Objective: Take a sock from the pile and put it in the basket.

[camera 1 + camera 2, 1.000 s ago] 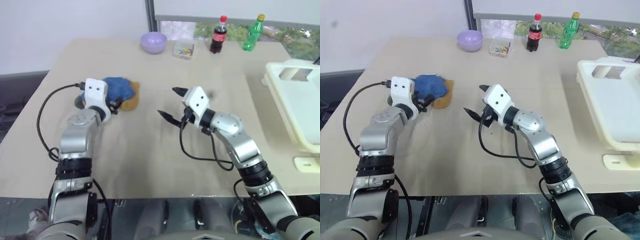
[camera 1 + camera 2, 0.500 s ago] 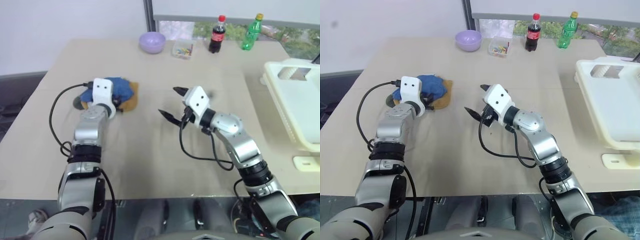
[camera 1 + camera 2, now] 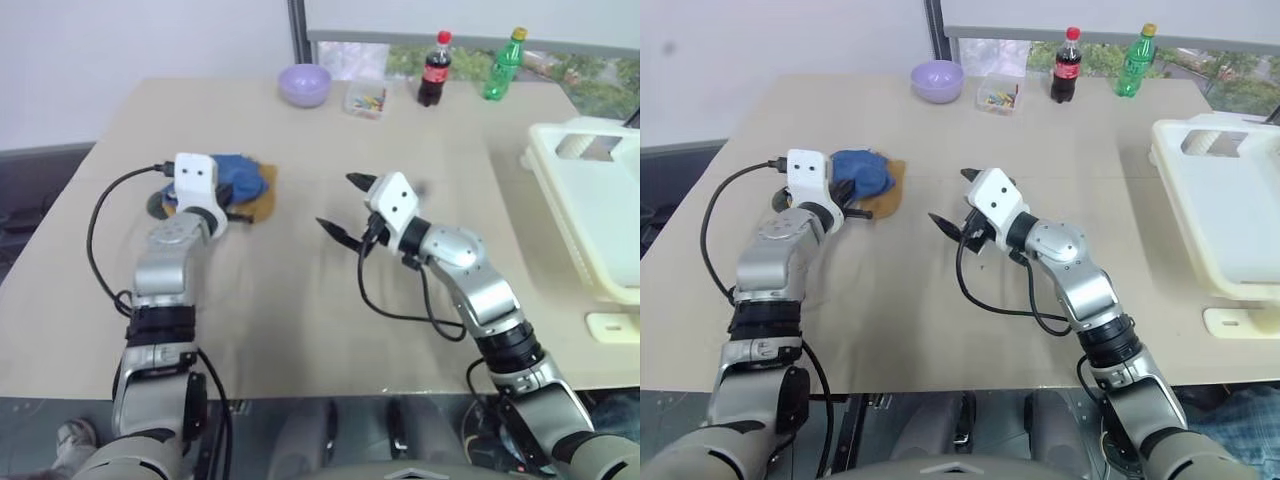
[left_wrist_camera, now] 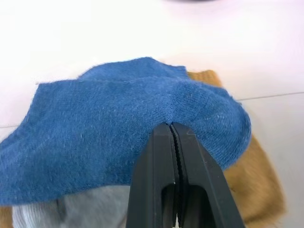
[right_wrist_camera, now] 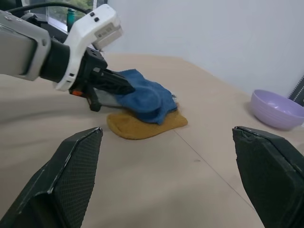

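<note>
The table [image 3: 300,300] is broad, tan and matte. At its right edge the cream plastic basket [image 3: 590,200] is cut off by the frame. The pile [image 3: 245,185] lies far left, well apart from the basket. The left gripper [image 4: 173,137] is clamped on the knit blue sock [image 4: 118,123] topping the pile, its fingers pressed together over a fold. Beneath show a mustard sock [image 4: 256,190] and a grey one [image 4: 80,209], mostly hidden. The right gripper [image 3: 345,205] hovers mid-table, fingers wide apart.

You see silver arm segments with black joints, white boxy wrist housings, looping black cables, and black textured end effector fingers [image 5: 76,175].
</note>
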Controlling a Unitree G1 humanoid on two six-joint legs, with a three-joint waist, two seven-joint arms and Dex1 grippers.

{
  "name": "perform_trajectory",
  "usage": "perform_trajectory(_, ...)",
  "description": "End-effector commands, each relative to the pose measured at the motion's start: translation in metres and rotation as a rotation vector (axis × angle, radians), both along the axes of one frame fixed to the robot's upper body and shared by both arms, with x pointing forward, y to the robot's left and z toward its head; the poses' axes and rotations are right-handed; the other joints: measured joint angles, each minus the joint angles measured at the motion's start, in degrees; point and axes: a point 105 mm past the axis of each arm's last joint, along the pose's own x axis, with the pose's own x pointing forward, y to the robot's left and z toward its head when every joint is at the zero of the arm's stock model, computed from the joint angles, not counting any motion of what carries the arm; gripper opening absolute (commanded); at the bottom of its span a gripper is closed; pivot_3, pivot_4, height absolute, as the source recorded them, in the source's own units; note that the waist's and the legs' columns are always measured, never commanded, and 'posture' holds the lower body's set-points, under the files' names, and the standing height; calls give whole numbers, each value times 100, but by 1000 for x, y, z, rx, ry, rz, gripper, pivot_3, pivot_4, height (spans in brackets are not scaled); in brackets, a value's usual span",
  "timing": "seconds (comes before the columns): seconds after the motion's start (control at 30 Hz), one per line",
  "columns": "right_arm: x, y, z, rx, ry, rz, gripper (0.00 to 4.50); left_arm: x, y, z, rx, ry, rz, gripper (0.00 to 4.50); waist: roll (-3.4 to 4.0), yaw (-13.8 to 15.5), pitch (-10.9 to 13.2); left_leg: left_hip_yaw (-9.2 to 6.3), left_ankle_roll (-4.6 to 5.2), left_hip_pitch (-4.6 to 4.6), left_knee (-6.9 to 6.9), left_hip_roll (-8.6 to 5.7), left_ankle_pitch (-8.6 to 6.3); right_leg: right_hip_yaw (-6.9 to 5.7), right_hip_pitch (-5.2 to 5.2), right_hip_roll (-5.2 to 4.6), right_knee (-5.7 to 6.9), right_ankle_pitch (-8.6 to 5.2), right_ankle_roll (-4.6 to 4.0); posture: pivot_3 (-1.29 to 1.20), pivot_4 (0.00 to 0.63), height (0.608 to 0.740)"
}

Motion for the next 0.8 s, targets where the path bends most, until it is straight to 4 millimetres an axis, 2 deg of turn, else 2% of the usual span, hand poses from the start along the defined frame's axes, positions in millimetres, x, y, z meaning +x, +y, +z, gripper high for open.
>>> perform_trajectory(0.03, -2, 0, 15, 29, -57, 9, 4500, -10, -10, 15, -57, -22, -54, 26, 0, 0, 0, 0, 0, 0, 0, 0, 0, 1, 0, 0, 0, 0, 0, 0, 150, 740)
perform_trajectory(0.2, 0, -5, 17, 27, -66, -1, 4500, -34, -43, 2, -135, 95, -242, 26, 0, -4, 0, -2, -9, 0, 0, 0, 5, 3, 1, 0, 0, 0, 0, 0, 150, 740)
perform_trajectory(0.3, 2, -15, 17, 15, -69, -22, 4500, -44, -65, -4, -167, 151, -330, 26, 0, 3, 0, -2, -9, 0, 0, 0, 5, 4, 1, 0, 0, 0, 0, 0, 150, 740)
perform_trajectory(0.47, 1, -41, 7, -46, -44, -68, 4500, -55, -120, -17, -221, 227, -505, 26, -1, 50, 0, -16, -9, 3, 4, -5, 5, -4, 17, -6, -6, 0, 0, 0, 150, 740)
perform_trajectory(0.6, -5, -62, -11, -121, 18, -93, 4500, -71, -177, -25, -283, 315, -754, 26, -1, 44, 0, -15, -9, 1, 3, -6, 5, -2, 17, -5, -6, 0, 0, 0, 150, 740)
perform_trajectory(0.7, -11, -73, -21, -171, 53, -101, 4500, -75, -196, -23, -293, 326, -837, 857, 0, 4, 0, -10, -7, 5, 3, -2, 5, 2, 17, 0, -3, -1, -1, 0, 150, 740)
perform_trajectory(0.8, -16, -82, -26, -196, 87, -111, 4500, -69, -190, -16, -257, 291, -817, 2211, 2, -23, 0, 4, 8, 14, 3, 9, -4, 7, 16, 12, 0, -1, -1, 0, 150, 740)
